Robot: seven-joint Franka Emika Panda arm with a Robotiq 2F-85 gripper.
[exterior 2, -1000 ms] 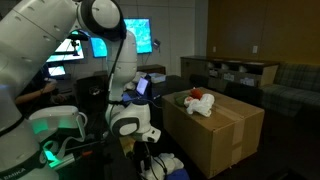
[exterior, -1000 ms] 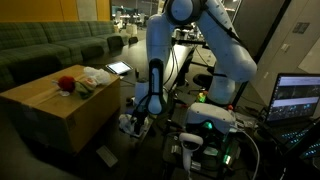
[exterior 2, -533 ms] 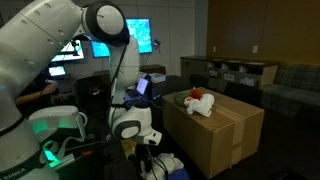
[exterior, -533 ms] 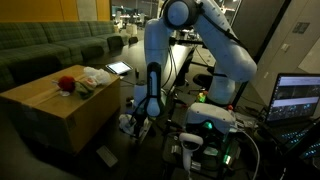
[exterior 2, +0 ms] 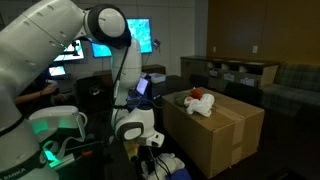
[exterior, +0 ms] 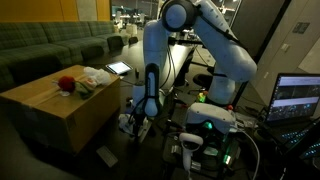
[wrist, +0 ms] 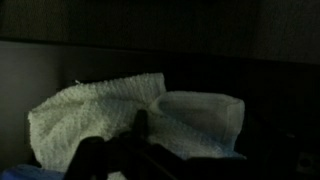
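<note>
My gripper (exterior: 136,122) hangs low over the dark table top, beside the front corner of a cardboard box (exterior: 55,108); it also shows in an exterior view (exterior 2: 150,158). A white knitted cloth (wrist: 95,118) lies crumpled right in front of the gripper, with a paler folded piece (wrist: 205,115) beside it. The cloth shows as a white patch by the gripper in both exterior views (exterior: 125,121) (exterior 2: 172,163). The wrist view is very dark. The fingers are only dark shapes at its bottom edge, so I cannot tell whether they are open or shut.
On the box (exterior 2: 220,130) lie a red object (exterior: 66,84) and a white cloth (exterior: 96,76), also seen in an exterior view (exterior 2: 203,105). A tablet (exterior: 118,68) and a green sofa (exterior: 45,45) stand behind. A laptop (exterior: 297,98) and lit monitors (exterior 2: 138,35) stand near the robot base.
The upper arm has shifted slightly. The gripper stays low by the cloth, in almost the same place.
</note>
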